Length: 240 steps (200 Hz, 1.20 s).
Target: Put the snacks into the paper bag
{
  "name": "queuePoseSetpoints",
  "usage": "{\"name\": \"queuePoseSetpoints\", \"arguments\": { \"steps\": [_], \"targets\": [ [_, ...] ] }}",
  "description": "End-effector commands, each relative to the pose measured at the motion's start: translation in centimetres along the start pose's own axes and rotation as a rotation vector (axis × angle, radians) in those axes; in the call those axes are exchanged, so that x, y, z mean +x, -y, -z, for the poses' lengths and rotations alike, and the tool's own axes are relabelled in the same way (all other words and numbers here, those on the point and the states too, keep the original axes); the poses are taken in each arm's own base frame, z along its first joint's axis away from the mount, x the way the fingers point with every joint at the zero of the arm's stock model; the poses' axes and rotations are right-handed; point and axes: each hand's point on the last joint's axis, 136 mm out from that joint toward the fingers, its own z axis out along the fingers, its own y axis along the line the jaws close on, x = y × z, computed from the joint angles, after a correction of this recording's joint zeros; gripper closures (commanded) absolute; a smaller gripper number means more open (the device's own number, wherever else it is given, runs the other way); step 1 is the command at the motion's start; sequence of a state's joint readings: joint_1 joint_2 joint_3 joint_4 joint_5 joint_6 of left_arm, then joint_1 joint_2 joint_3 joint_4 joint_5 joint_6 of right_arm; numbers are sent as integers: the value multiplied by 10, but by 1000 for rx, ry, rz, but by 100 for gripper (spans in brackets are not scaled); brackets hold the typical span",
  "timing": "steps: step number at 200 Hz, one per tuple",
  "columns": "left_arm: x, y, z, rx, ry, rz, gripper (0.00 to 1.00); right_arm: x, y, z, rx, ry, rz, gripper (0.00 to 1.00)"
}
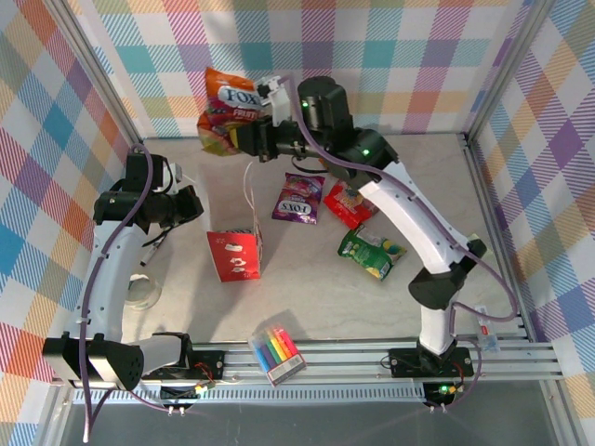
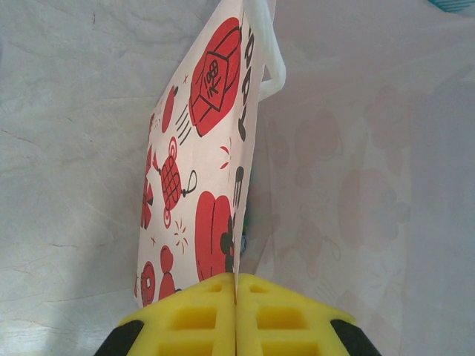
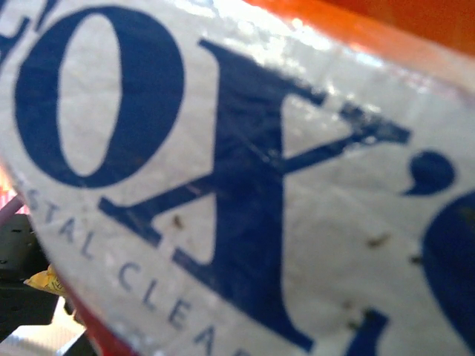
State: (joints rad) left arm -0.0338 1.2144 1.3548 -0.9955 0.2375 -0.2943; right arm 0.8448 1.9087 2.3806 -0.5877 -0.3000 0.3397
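Purple packet [image 1: 299, 198], red packet [image 1: 350, 203], green packet [image 1: 372, 253] near paper bag [image 1: 234, 255]

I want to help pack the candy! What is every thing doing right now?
orange packet: up in the air, held by the right jaws.
paper bag: upright, one wall pinched by the left jaws.
purple packet: lying on the table.
red packet: lying on the table.
green packet: lying on the table.
marker pack: lying at the near edge.
left jaws: shut on the bag.
right jaws: shut on the orange packet.
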Motion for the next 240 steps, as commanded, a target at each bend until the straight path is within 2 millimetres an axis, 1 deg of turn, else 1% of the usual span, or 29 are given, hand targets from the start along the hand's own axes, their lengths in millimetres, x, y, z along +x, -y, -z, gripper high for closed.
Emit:
{"name": "queuePoseSetpoints", "arguments": {
  "steps": [1,17,39,75,96,163,213,240],
  "targets": [
    [-1,-2,6,-9,-3,-5,96,-13,-40,-4,-171,31,37,90],
    [0,-2,6,-12,-6,-10,96,-3,-39,-15,-178,5,41,90],
    [0,-2,8,-16,-4,-16,96,9,-29,-28,-162,-26,40,90],
    [-1,-2,8,-15,-4,-19,96,33,-10,-47,-129,-95,43,90],
    [-2,-2,9,-15,-2,-21,96,49,7,-56,-72,-143,37,90],
    [-2,-2,10,-20,0,-23,96,85,53,-63,121,-254,77,90],
    [-1,-3,10,-22,-1,-22,96,100,71,-63,199,-303,102,89],
    [0,-3,10,-24,-3,-22,96,114,81,-66,222,-349,106,89]
  ]
}}
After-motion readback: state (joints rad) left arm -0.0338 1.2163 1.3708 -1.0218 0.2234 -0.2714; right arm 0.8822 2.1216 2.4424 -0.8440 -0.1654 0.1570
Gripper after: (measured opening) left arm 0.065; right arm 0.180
